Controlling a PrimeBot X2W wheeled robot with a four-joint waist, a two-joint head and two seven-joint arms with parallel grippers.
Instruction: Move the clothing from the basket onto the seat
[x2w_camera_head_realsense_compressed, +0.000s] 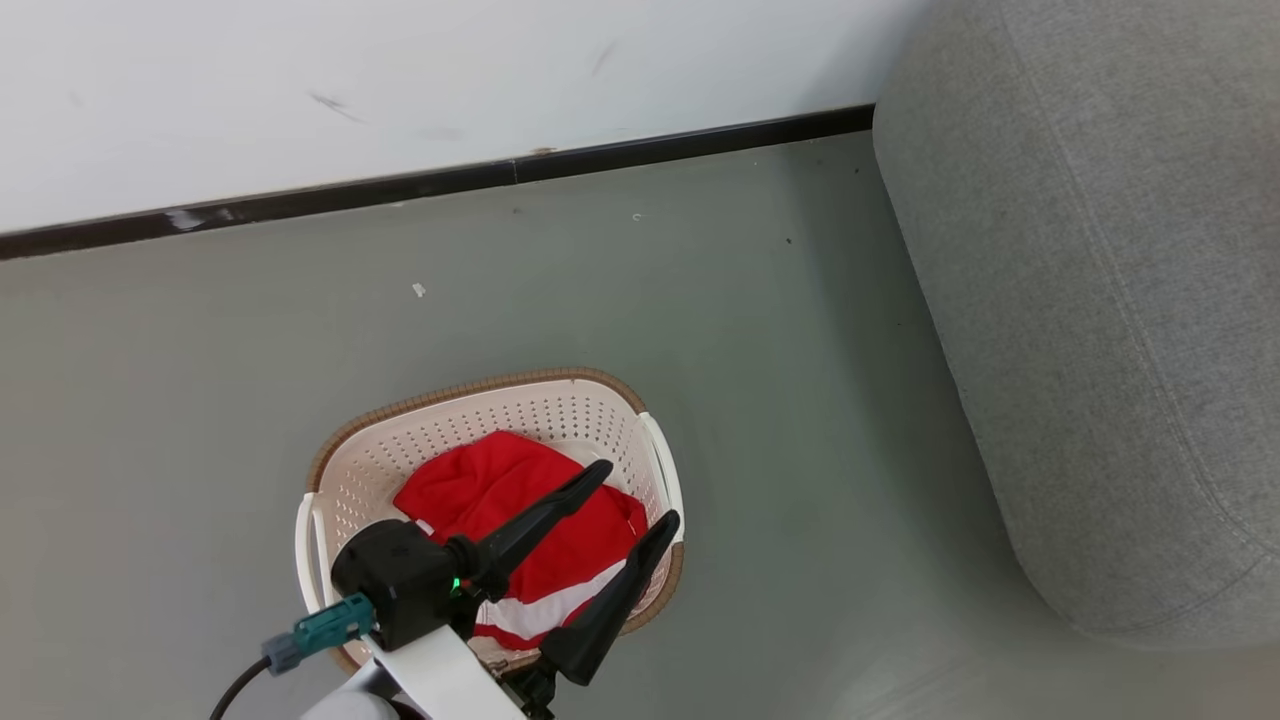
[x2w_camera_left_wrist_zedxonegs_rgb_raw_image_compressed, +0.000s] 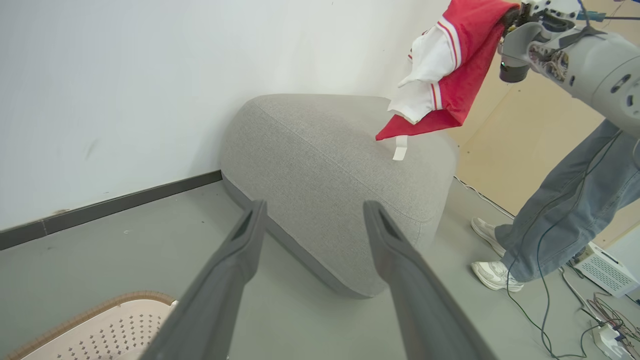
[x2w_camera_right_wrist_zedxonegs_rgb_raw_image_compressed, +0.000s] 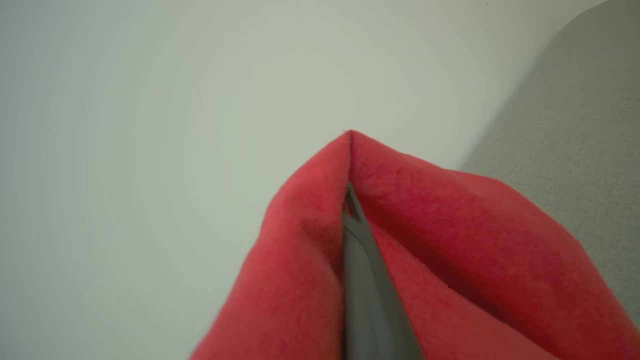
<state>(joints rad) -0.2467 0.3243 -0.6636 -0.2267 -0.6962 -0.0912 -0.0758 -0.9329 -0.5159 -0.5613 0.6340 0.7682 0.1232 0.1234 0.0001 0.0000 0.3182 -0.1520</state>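
One person stands just beside the grey seat.

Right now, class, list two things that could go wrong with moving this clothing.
1. The garment pinched in the right gripper hangs near the edge of the seat; released there, it might slide to the floor.
2. A person stands close beside the right arm, so a swing could strike them.
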